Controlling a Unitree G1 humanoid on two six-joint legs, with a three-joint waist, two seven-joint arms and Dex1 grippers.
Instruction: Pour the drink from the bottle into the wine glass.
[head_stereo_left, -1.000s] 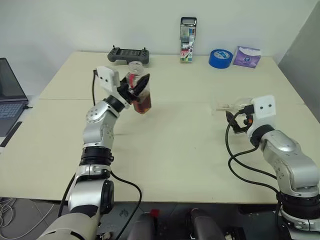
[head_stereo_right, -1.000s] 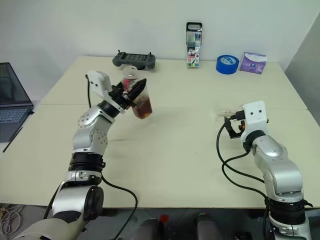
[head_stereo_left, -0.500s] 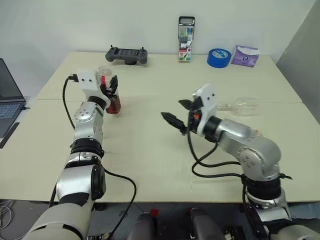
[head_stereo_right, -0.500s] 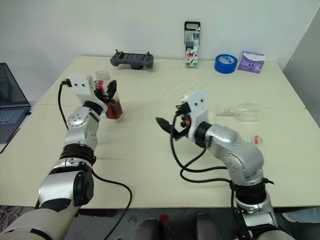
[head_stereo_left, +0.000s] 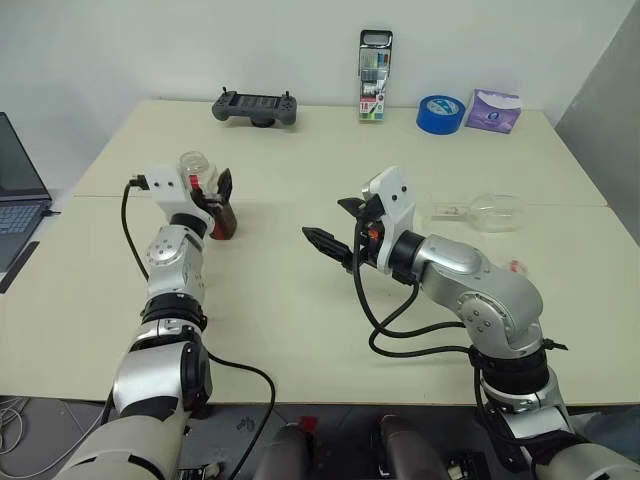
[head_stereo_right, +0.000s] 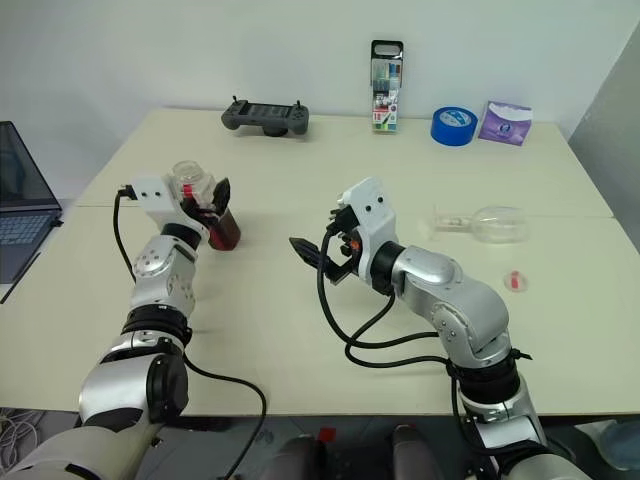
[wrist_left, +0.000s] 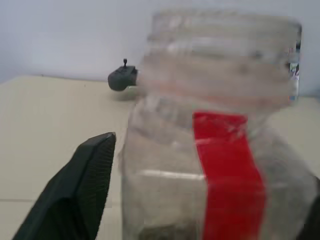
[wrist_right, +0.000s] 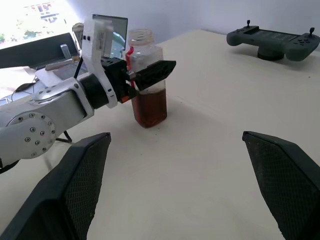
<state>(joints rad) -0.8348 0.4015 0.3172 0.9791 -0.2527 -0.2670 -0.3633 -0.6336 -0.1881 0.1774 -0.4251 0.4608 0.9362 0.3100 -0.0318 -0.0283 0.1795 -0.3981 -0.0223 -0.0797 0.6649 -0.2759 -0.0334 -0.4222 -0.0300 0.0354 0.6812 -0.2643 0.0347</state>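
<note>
The bottle (head_stereo_left: 210, 200) stands upright on the table at the left, without a cap, its red label strip (wrist_left: 227, 170) facing my left wrist. The dark reddish-brown drink (wrist_right: 150, 107) fills its lower part. My left gripper (head_stereo_left: 213, 190) is open, one finger on each side of the bottle, with a narrow gap at the black finger (wrist_left: 80, 195). The wine glass (head_stereo_left: 490, 212) lies on its side at the right, empty. My right gripper (head_stereo_left: 328, 222) hovers open over the table's middle, pointing towards the bottle, holding nothing.
A small red cap (head_stereo_left: 515, 267) lies near the right front. Along the far edge are a game controller (head_stereo_left: 254, 107), a pack of pens (head_stereo_left: 375, 62), a blue tape roll (head_stereo_left: 440, 114) and a purple packet (head_stereo_left: 494, 110). A laptop (head_stereo_left: 15, 190) sits beyond the left edge.
The bottle, held raised and tilted a second ago, now stands on the table further left, and the left jaws have opened. My right arm swung from the glass to the middle.
</note>
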